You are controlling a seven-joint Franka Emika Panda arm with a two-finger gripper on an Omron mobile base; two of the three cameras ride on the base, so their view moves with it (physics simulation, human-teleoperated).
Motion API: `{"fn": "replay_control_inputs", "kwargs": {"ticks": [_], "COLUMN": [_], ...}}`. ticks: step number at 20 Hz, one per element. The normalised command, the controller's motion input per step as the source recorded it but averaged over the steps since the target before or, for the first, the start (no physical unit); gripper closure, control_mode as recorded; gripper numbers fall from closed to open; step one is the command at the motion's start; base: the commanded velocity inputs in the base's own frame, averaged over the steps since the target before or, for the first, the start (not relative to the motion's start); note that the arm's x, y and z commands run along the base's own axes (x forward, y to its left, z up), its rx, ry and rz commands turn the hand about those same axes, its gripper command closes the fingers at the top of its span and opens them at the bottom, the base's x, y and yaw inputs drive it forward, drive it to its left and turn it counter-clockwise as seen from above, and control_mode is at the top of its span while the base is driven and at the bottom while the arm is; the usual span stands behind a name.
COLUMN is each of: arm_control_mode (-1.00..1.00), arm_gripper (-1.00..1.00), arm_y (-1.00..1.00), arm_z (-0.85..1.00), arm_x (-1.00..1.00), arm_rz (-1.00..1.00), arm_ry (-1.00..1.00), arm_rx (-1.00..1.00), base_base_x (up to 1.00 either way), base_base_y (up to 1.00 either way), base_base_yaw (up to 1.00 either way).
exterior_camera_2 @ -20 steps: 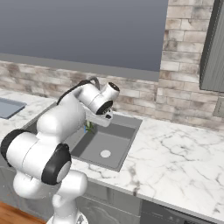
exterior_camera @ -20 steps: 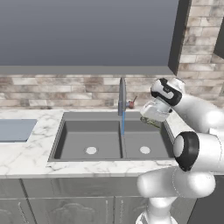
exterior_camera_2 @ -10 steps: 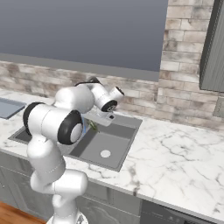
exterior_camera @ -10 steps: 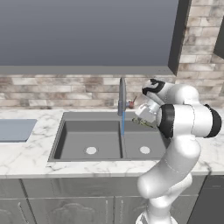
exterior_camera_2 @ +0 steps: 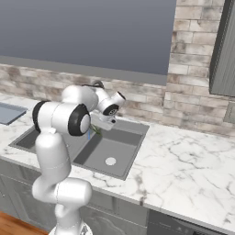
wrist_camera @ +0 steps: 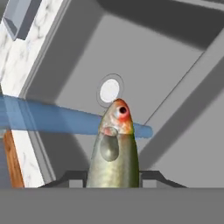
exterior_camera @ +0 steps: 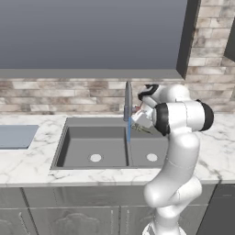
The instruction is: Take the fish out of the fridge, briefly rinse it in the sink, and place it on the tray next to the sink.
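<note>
Marble surface (exterior_camera: 32,160) under a brick backsplash (exterior_camera: 59,94), sink (exterior_camera: 92,149) set into it. Claw (wrist_camera: 114,177) grips the fish (wrist_camera: 114,151): both dark fingers press its sides, body upright between them in hand view, orange-red head with dark eye pointing away from the claw toward the basin floor. Fish hangs above the sink, not touching it. Blue water stream (wrist_camera: 52,119) crosses right at the fish's head in hand view, passing behind it; whether it touches cannot be told. Round pale drain (wrist_camera: 109,91) sits just past the head, on the basin floor.

Left base view: claw (exterior_camera: 140,123) is over the sink's right basin, just beside the faucet (exterior_camera: 128,98), with a sliver of the fish (exterior_camera: 143,130) sticking out below it. Water stream (exterior_camera: 129,131) falls straight down from the faucet spout to the divider between basins. Arm (exterior_camera: 179,137) stands in front of the sink's right end, elbow folded back.

Right base view: claw (exterior_camera_2: 102,123) is above the sink (exterior_camera_2: 114,151), greenish fish (exterior_camera_2: 96,130) just visible under it, a bit of blue stream (exterior_camera_2: 89,134) beside it.

Tray (exterior_camera: 16,136) lies on the surface left of the sink, well apart from the claw; its corner (wrist_camera: 19,15) shows beyond the sink rim in hand view. Dark window (exterior_camera: 92,34) above the backsplash.
</note>
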Motion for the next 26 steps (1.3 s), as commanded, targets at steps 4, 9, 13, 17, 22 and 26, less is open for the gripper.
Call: {"fn": "replay_control_inputs", "kwargs": {"ticks": [4, 9, 13, 17, 22, 26], "arm_control_mode": [-1.00, -1.00, -1.00, -1.00, -1.00, -1.00], "arm_gripper": [1.00, 1.00, 1.00, 1.00, 1.00, 1.00], "arm_y": [0.06, 0.00, 0.00, 0.03, 0.21, 0.30], "arm_z": [-0.13, -0.22, -0.10, -0.12, -0.07, 0.00], "arm_x": [0.40, 0.14, 0.26, 0.32, 0.13, 0.00], "arm_rz": [0.00, 0.01, 0.00, 0.00, 0.05, 0.11], "arm_ry": [-0.06, -0.01, -0.02, 0.00, 0.02, 0.04], "arm_rx": [0.03, 0.07, 0.11, 0.12, 0.11, 0.07], "base_base_x": [0.00, 0.00, 0.00, 0.00, 0.00, 0.00], "base_base_y": [0.00, 0.00, 0.00, 0.00, 0.00, 0.00], "base_base_yaw": [0.00, 0.00, 0.00, 0.00, 0.00, 0.00]}}
